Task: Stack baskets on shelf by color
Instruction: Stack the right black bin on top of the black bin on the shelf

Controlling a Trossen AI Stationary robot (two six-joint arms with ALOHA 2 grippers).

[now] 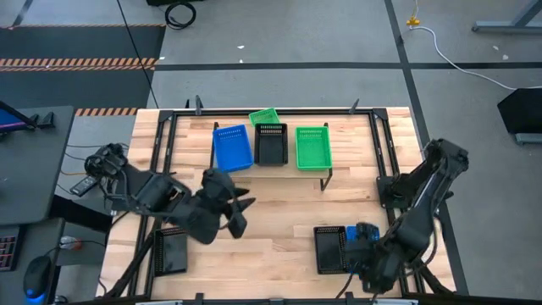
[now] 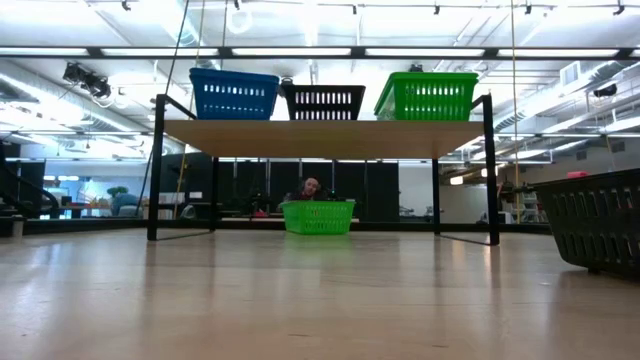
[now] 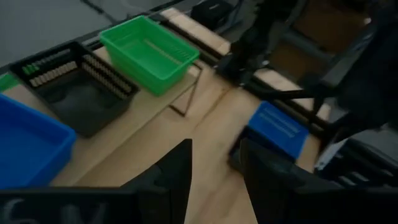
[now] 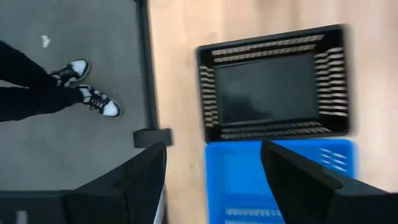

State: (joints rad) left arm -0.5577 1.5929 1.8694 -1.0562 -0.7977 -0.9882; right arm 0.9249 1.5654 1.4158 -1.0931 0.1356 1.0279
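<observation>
**Right arm over a crowded pair of baskets**

On the shelf (image 1: 326,165), along the far edge of the worktop (image 1: 279,220), sit a blue basket (image 1: 232,147), a black basket (image 1: 271,143) and a green basket (image 1: 312,146), side by side. A second green one (image 1: 264,116) lies behind them, on the tabletop under the shelf as the low view shows it.

The right gripper (image 4: 214,168) hangs above the near right corner, fingers spread wide and holding nothing. Below it lie a loose black basket (image 4: 273,84) and a loose blue basket (image 4: 280,177), touching edge to edge. There's the risk: a finger coming down between them could catch both rims and drag the wrong one along, or shove the blue one toward the near edge.

The left gripper (image 3: 214,171) hovers mid-table, released and empty, pointing toward that same corner. If both arms go for it, I'd worry about a clash.

One more black basket (image 1: 170,251) waits by the near left corner. The mesh walls look thin; a shallow pinch could slip off in the lift.

A person's shoes (image 4: 87,93) show on the floor beside the table.
</observation>
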